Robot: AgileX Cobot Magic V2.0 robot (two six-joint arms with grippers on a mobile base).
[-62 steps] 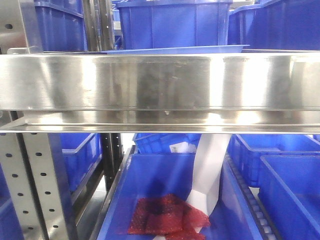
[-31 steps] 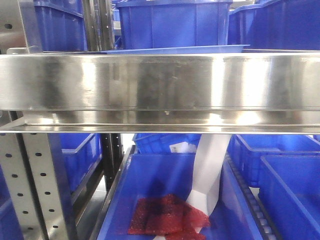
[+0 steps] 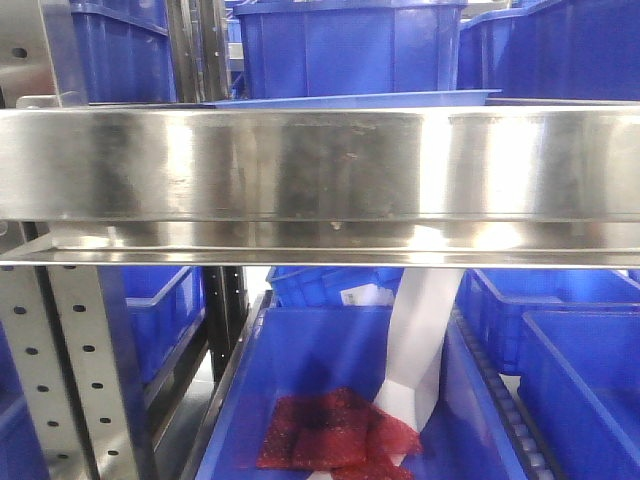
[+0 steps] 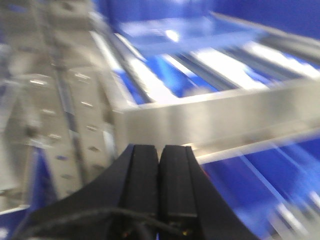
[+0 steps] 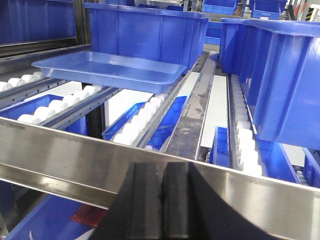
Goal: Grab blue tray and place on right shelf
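Observation:
The light-blue tray (image 5: 110, 70) lies flat on the white rollers of the right shelf, behind its wide steel front lip (image 5: 65, 150). In the front view only the tray's rim (image 3: 350, 99) shows above the lip (image 3: 320, 165). It appears blurred in the left wrist view (image 4: 180, 32), beyond the lip (image 4: 210, 115). My left gripper (image 4: 160, 148) is shut and empty, in front of and below the lip. My right gripper (image 5: 165, 166) is shut and empty, just in front of the lip, well short of the tray.
Deep blue bins stand behind the tray (image 5: 150, 35) and at the right (image 5: 285, 75). Roller lanes (image 5: 145, 117) run back. Below the shelf a blue bin holds a red mesh bag (image 3: 335, 430) and a white strip (image 3: 420, 340). A perforated upright (image 3: 70, 370) stands at left.
The front view has shifted only very slightly. The tray and shelf stand as before.

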